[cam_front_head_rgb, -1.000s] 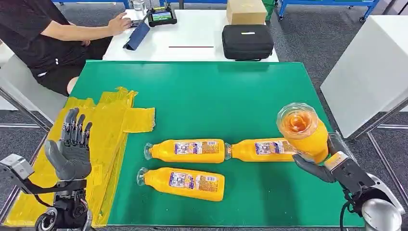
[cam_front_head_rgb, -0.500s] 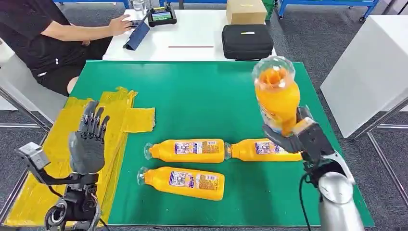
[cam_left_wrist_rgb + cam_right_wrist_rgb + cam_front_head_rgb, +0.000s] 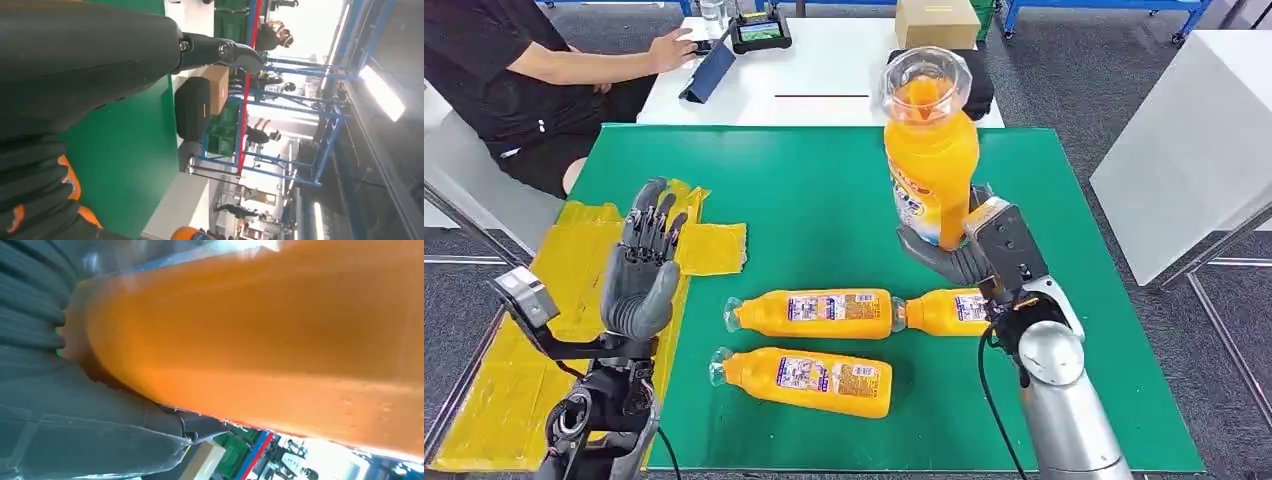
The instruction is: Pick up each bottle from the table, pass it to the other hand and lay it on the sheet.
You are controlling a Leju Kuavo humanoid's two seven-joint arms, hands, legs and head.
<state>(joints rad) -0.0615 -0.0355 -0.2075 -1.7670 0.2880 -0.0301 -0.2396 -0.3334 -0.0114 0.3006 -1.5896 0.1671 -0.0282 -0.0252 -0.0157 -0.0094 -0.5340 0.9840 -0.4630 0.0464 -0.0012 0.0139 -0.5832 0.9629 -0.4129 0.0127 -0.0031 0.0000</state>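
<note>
Your right hand [image 3: 969, 250] grips an orange bottle [image 3: 931, 165] around its lower body and holds it raised above the green mat [image 3: 824, 190], its clear neck end facing up toward the head camera. In the right wrist view, the same bottle [image 3: 260, 335] lies against the grey palm, with the thumb wrapped under it.

Your left hand [image 3: 642, 268] is raised over the mat's left edge, palm turned toward the bottle, fingers straight and apart, holding nothing.

Three more bottles lie on their sides on the mat: one [image 3: 812, 313] in the middle, one [image 3: 942, 311] end to end with it and partly hidden behind your right arm, and one [image 3: 804, 379] nearer to you.

The yellow sheet [image 3: 574, 260] lies crumpled over the mat's left edge, with no bottle on it.

A person [image 3: 514, 70] sits at the white table [image 3: 824, 70] beyond the mat.
</note>
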